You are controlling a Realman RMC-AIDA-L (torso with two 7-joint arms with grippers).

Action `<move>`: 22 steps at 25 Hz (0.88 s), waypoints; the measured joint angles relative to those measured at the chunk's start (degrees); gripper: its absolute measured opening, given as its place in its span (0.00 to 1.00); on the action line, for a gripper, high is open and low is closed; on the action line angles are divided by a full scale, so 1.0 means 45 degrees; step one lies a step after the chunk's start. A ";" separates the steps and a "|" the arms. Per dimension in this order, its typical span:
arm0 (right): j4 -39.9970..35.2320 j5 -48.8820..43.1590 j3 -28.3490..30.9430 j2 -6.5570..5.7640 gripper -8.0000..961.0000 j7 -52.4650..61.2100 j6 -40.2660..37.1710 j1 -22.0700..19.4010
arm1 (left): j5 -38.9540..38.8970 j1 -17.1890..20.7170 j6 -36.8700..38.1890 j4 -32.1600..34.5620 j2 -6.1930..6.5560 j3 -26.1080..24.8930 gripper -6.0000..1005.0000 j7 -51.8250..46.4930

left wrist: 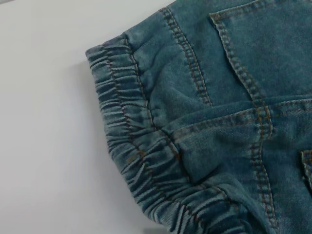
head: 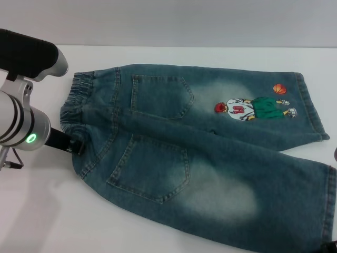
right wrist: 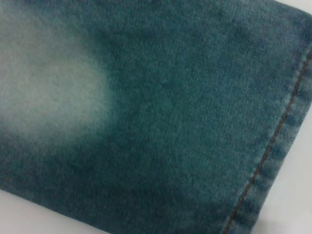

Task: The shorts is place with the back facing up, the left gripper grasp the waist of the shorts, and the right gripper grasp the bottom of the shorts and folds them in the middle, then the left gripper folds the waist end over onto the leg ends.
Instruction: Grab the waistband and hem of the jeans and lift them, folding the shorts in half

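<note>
shorts (head: 200,158) of faded blue denim lie flat, back pockets up, on the white table (head: 158,58), waist to the left and legs running right.

the left gripper (head: 71,143) sits at the near-left corner of the waist of the shorts (head: 73,105), its black tip touching or just over the gathered band; whether its fingers are apart or clamped on the cloth i cannot tell. its wrist camera looks down on the ruffled elastic (left wrist: 131,161) and the centre seam. out from there lie the two back pockets (head: 160,97), then the worn whitish patches, then the cartoon basketball player (head: 253,108) on the far leg.

the right gripper (head: 330,246) barely shows at the near-right corner, by the bottom of the shorts (head: 329,211); its fingers are out of sight, so no telling. its wrist camera shows the near leg's stitched hem (right wrist: 273,146).

judged as the grasping step before the lengthwise fold. to do it well, each gripper should pinch both layers at the near edge, well onto the band and the hem, then lift and carry together so the near leg lands square on the far leg without dragging or bunching.
</note>
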 joint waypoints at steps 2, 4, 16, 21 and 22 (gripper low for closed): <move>-0.0029 0.0001 -0.0005 0.0003 0.72 0.0001 0.0049 0.0011 | -0.0011 -0.0001 0.0000 -0.0001 0.0000 0.0000 0.23 -0.0002; -0.0035 0.0004 -0.0007 0.0005 0.72 0.0001 0.0063 0.0036 | -0.0016 -0.0001 0.0001 -0.0001 0.0007 -0.0001 0.23 -0.0003; -0.0111 0.0015 -0.0007 0.0025 0.72 0.0001 0.0096 0.0147 | 0.0057 0.0133 0.0001 -0.0275 0.0056 -0.0138 0.23 -0.0178; -0.0164 0.0015 0.0025 0.0030 0.72 0.0000 0.0251 0.0136 | 0.0074 0.0191 0.0080 -0.0286 0.0066 -0.0239 0.23 -0.0251; -0.0170 0.0015 0.0039 0.0030 0.72 0.0001 0.0287 0.0135 | 0.0077 0.0217 0.0105 -0.0294 0.0072 -0.0297 0.23 -0.0280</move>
